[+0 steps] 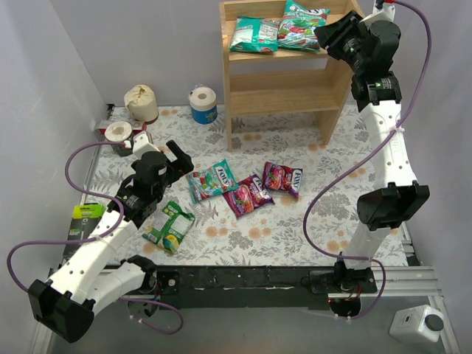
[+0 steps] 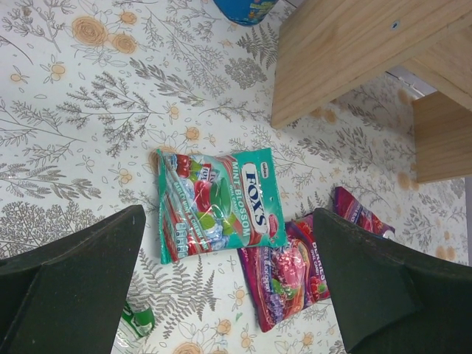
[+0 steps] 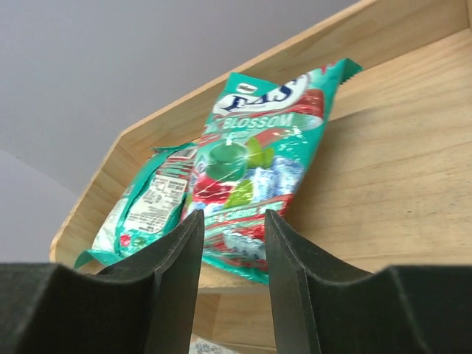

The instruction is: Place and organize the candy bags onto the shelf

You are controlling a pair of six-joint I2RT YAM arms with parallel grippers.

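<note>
Shelf [image 1: 284,92]: two teal candy bags [image 1: 254,35] on top tier.
Right gripper [image 3: 232,221]: jaws half apart, empty, facing them.
Left gripper [image 2: 228,214]: jaws wide, above tabletop teal bag [image 2: 217,203].

Left arm [image 1: 96,258] and right arm [image 1: 387,147] were built alike, with white tubular links and black boxy joint housings. Purple cables [image 1: 70,166] looped loose off each arm. Left gripper [image 2: 228,214] had broad, matte black fingers [image 2: 66,287]. Right gripper [image 3: 232,217] fingers [image 3: 173,287] were black and tapered, with smooth inner faces.
</note>
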